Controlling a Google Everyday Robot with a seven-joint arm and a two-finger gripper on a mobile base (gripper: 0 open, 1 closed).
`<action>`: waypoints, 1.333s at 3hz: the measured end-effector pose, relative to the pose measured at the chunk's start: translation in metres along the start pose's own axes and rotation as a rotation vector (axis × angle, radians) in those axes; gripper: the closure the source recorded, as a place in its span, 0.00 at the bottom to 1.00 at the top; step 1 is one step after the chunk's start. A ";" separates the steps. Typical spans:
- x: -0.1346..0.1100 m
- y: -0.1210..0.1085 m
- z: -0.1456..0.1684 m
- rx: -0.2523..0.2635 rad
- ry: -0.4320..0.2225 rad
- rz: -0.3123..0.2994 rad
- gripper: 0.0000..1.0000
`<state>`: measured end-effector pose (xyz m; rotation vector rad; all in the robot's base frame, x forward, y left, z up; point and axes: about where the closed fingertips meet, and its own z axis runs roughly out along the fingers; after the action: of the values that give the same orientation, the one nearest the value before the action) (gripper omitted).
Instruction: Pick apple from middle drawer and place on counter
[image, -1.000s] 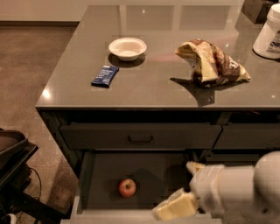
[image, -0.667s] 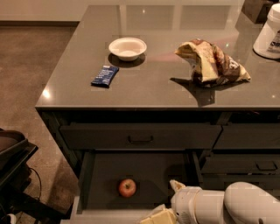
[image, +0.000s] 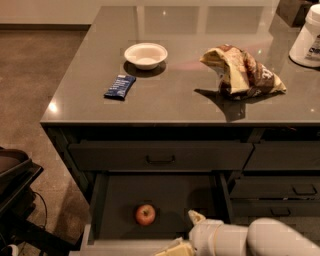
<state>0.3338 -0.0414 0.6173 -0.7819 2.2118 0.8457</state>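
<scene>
The apple (image: 145, 214), small and red, lies on the floor of the open middle drawer (image: 186, 194), left of centre and near its front rim. My gripper (image: 184, 233) is at the bottom edge of the view, over the drawer's front right part, to the right of the apple and apart from it. Its two pale fingers (image: 195, 216) stand spread and hold nothing; the lower one runs partly out of view. The glossy dark counter (image: 175, 100) is above the drawers.
On the counter are a white bowl (image: 145, 55), a blue snack bar (image: 120, 86), a crumpled chip bag (image: 242, 72) and a white container (image: 306, 37) at the far right. The closed top drawer (image: 160, 156) overhangs the open one. Black equipment (image: 15, 190) stands at left.
My arm and gripper have moved down and to the left, toward the bottom edge and closer to the apple. The apple has not moved.
</scene>
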 end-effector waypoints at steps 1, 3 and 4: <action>0.008 0.003 0.043 -0.003 -0.091 -0.065 0.00; -0.005 -0.037 0.104 0.092 -0.241 -0.140 0.00; -0.005 -0.038 0.104 0.093 -0.243 -0.134 0.00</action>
<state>0.3993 0.0129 0.5458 -0.7331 1.9476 0.7259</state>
